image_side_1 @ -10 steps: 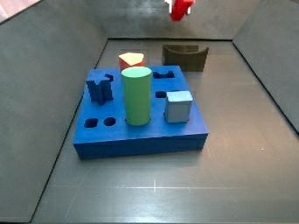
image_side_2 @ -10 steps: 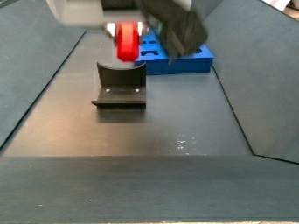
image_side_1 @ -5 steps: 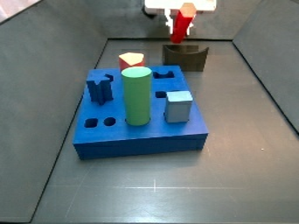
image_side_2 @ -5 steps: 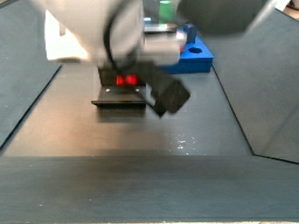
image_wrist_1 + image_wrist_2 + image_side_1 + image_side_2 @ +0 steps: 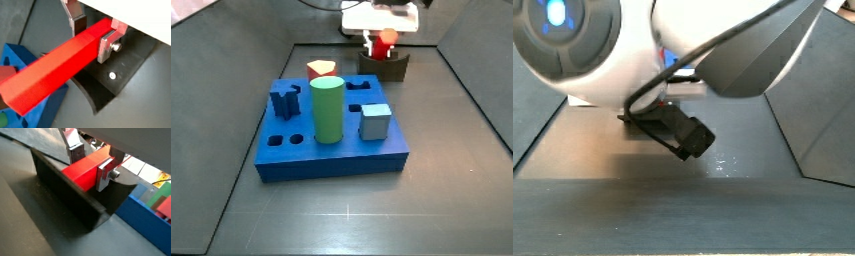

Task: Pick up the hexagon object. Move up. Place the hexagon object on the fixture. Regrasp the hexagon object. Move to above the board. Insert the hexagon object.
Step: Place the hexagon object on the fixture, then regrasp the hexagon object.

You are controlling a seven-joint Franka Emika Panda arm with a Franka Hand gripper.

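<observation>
Now gripper holds hexagon object, at fixture

Dark grey floor, smooth and matt, w/ a faint pale sheen towards 6 o'clock. In a side view, sloped grey walls close it in: left wall at 9 o'clock, right wall at 3 o'clock, back wall at 12 o'clock. Few small bright specks lie on the floor. Light is soft, approx. even, no hard shadows.
</observation>
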